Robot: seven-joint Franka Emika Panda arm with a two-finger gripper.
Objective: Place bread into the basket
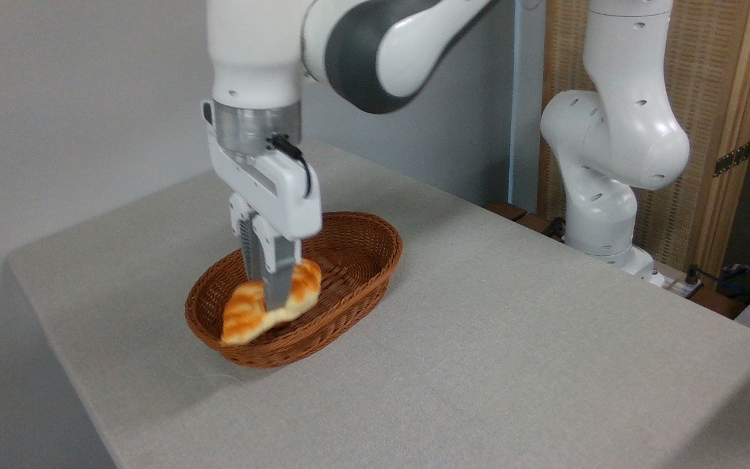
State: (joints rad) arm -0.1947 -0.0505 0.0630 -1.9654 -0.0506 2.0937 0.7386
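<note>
The braided loaf (245, 316) is held in the air over the near-left half of the basket, with the far-right end toward the middle. Judging by that, the main move of the task is nearly done: the loaf has nearly reached its place but is not yet let go. The tool (271, 293) is clamped across the middle of the loaf, its two fingers (277, 286) close together on either side of it; the loaf hangs above the wicker floor. What seems left for this piece is to bring it into the basket, part the fingers and lift clear without dragging the loaf over the rim.

No second piece of bread shows anywhere on the surface (512, 352), so whether a smaller bun remains to be moved cannot be told.

The arm comes down from the top of the picture, its wrist pointing straight down over the near-left half of the basket. Its base stands at the far right edge of the surface, well apart from the basket.
</note>
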